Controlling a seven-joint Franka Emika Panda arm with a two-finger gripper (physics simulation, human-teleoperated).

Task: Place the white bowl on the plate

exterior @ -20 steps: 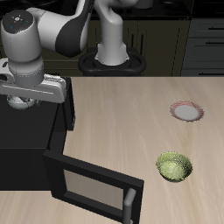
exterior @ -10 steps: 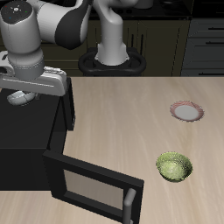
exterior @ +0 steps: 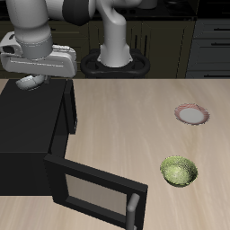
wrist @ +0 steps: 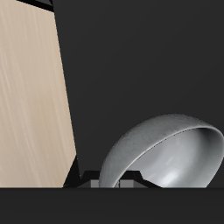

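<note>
1. Gripper [exterior: 29, 84]: at about 10 o'clock in the exterior view, raised above the black microwave's top. Your fingers are clamped on the white bowl [exterior: 30, 83], which shows only as a pale sliver under the hand there. In the wrist view the white bowl [wrist: 166, 153] hangs tilted, its rim turned sideways, grey metallic inside visible, against the dark microwave top [wrist: 131, 61].

2. Microwave [exterior: 31, 135]: black box filling the 9 o'clock side of the exterior view. Its door [exterior: 94, 190] hangs open toward the table's front edge, at about 7 o'clock.

3. Table [exterior: 135, 117]: light wood.

4. Green bowl [exterior: 180, 172]: yellow-green, textured, upright, at about 4 o'clock, nearer the front edge.

5. Plate [exterior: 190, 114]: pale centre, reddish-pink rim, flat on the table at 3 o'clock, farther back than the green bowl and well apart from your gripper.
</note>
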